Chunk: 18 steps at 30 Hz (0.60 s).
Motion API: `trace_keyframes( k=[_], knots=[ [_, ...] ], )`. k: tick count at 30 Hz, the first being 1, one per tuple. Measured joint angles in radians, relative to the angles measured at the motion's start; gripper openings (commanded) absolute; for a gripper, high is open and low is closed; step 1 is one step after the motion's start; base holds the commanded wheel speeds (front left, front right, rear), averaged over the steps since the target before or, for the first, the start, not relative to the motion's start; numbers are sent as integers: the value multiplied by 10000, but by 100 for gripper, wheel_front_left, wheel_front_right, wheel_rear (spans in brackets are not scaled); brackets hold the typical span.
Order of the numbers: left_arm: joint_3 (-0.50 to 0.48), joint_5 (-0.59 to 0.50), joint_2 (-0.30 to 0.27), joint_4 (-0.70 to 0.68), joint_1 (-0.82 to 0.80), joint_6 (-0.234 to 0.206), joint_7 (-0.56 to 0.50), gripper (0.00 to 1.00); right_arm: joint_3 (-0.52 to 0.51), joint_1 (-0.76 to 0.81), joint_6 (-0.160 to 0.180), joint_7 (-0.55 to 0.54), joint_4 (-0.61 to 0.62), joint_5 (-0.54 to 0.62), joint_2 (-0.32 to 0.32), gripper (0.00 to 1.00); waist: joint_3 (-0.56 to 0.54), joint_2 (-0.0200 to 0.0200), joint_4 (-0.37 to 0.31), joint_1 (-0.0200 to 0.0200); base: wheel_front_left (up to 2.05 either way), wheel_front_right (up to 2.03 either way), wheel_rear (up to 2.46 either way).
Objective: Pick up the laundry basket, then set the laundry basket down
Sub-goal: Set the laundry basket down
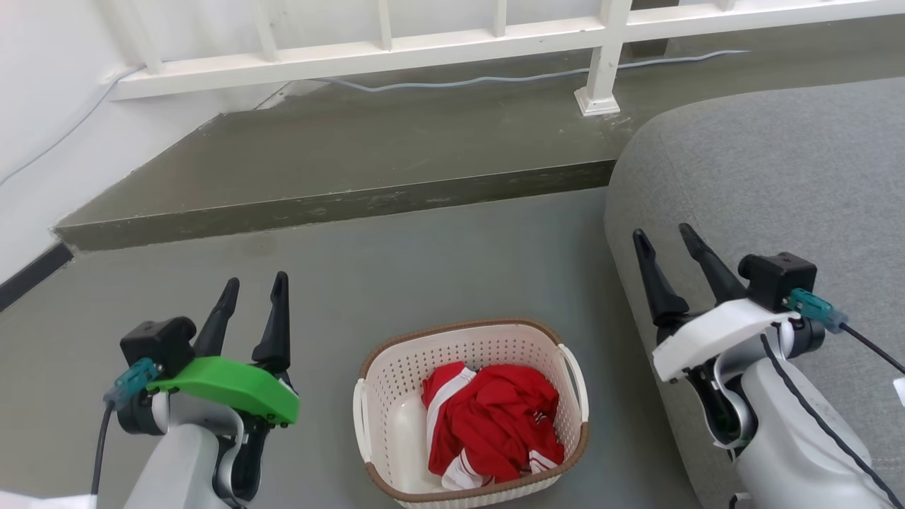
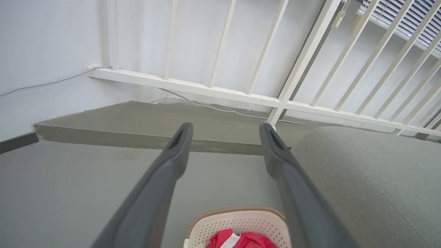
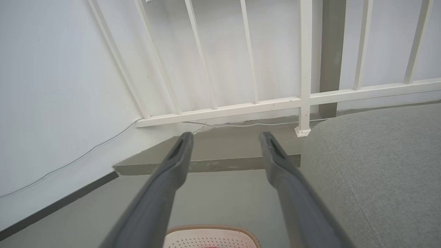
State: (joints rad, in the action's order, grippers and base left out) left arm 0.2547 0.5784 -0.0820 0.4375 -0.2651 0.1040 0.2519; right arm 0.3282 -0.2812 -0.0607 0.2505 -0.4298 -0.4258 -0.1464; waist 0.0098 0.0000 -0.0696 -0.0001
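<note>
Both claws are held empty with fingers apart: the left claw [image 1: 255, 281] and right claw [image 1: 663, 233] are raised, pointing forward. Between and below them the laundry basket [image 1: 403, 382] is set on the floor [image 1: 424, 254], long axis running side to side. A red garment [image 1: 502, 417] lies inside. One loop handle [image 1: 574, 378] faces each arm; neither is judged clearly nearer. Beyond, a step [image 1: 339, 205] and white railing [image 1: 424, 53] are seen.

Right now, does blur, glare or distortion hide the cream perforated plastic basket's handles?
Head view: sharp, even light, no glare; the cream-white perforated plastic laundry basket and its white loop handles read clearly. Left and right wrist views: wide-angle bending, basket cropped at the bottom edge.
</note>
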Motion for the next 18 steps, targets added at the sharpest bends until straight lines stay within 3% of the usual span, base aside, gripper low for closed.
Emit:
trace_keyframes(
  k=[18],
  knots=[
    [-506,-805,153,-1072,1068,-79,0,100,-384,741,12,0,727,502,-27,100,-58,0,-28,0,0,0,0]
  ],
)
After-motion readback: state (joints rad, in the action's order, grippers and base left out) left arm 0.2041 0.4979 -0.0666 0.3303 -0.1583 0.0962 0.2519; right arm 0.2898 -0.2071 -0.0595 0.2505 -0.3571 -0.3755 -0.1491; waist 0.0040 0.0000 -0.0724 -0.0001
